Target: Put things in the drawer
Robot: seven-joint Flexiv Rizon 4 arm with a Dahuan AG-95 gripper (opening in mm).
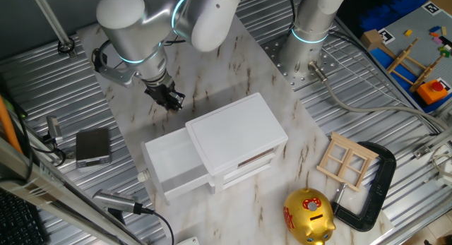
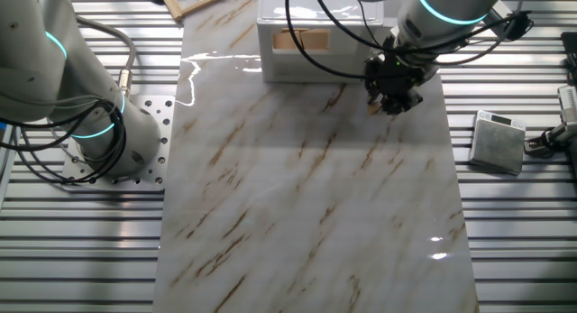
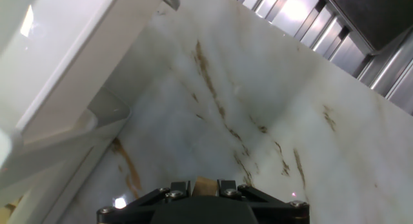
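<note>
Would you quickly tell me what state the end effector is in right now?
End effector: closed on a small brown block, held between its fingertips above the marble tabletop, beside the open drawer.

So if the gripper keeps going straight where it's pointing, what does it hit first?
Probably the bare marble tabletop beside the white cabinet. The gripper points down with the small brown block between its fingers; depth is unclear.

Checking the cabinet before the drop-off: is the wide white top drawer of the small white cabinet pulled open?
Yes, the white top drawer sticks out from the white cabinet, its inside showing.
</note>
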